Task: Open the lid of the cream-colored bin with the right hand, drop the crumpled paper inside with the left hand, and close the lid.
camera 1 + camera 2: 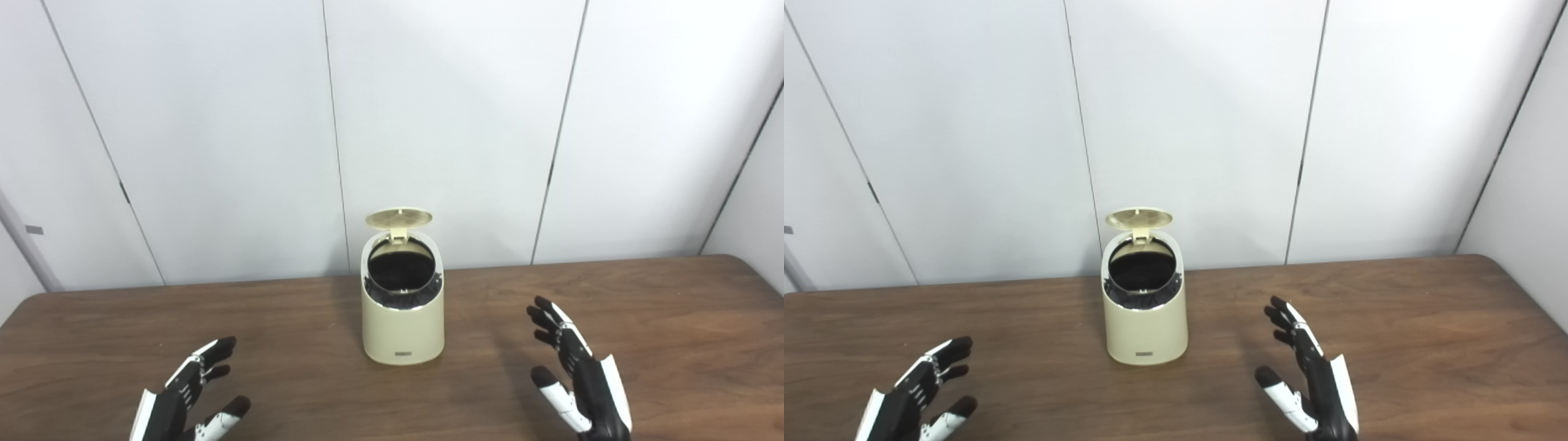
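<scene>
Two hands sit low at the desk's (674, 318) near edge. My left hand (187, 398) is empty, fingers (214, 352) spread; no crumpled paper shows anywhere. Mid-desk toward the far edge, the cream-colored bin (402, 306) stands with its lid (398, 218) up. My right hand (1311, 373) is spread and empty too. I judge closing is next: press the lid down. Both views show the same things.

Bin (402, 318) mid-table (674, 318), lid (399, 218) up behind; hands either side
</scene>
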